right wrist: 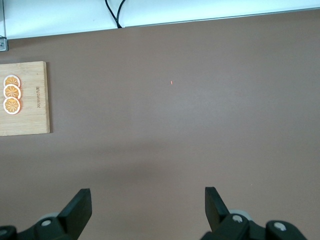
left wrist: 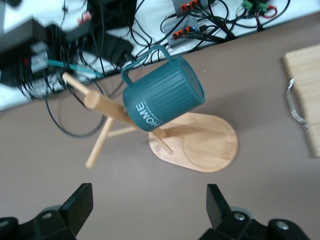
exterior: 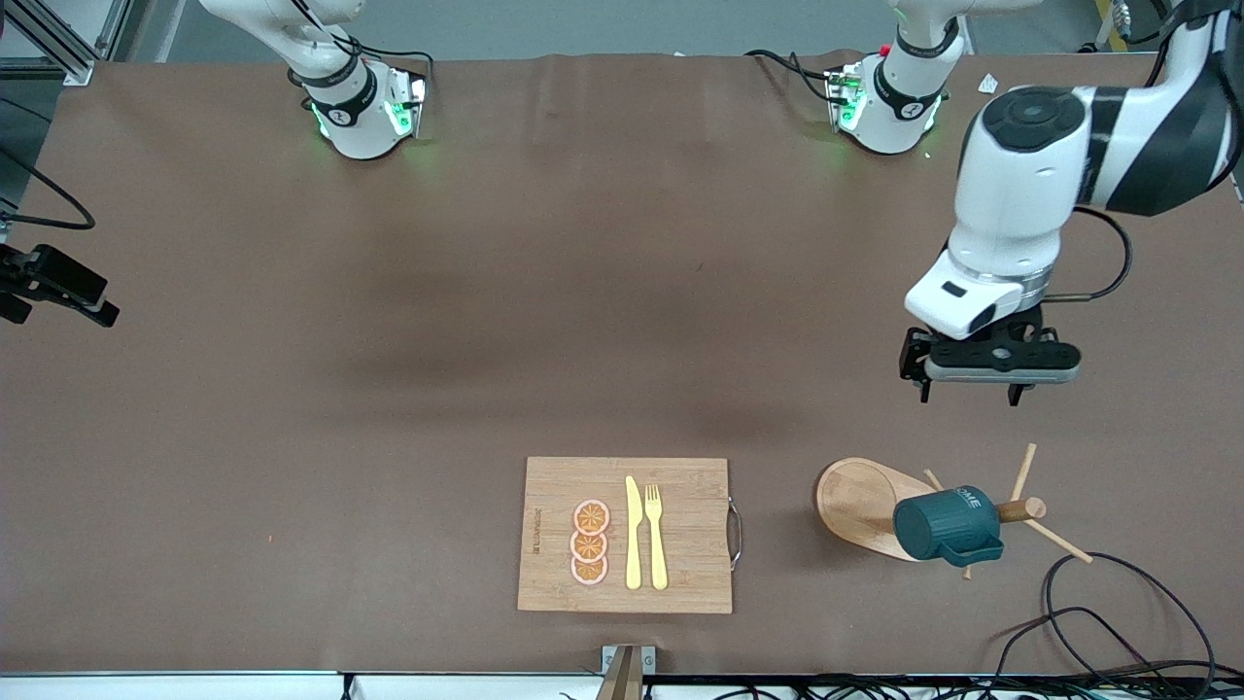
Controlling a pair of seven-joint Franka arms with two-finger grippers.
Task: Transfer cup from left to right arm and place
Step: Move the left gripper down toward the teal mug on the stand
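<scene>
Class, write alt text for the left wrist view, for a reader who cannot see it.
A dark teal cup marked HOME hangs tilted on a peg of a wooden mug stand on the brown table. The open left gripper hovers above the table, apart from the cup.

The right gripper (right wrist: 145, 212) hangs with fingers (right wrist: 77, 210) spread over the bare brown table covering (right wrist: 190, 125). A rectangular bamboo cutting board (right wrist: 30, 112) carries three orange slices (right wrist: 11, 93) near the table's edge.

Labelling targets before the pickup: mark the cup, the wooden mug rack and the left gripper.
cup (exterior: 948, 525): front view, on its ribbed side.
wooden mug rack (exterior: 855, 496): front view, on its round base.
left gripper (exterior: 972, 392): front view, midway between its open fingertips.
</scene>
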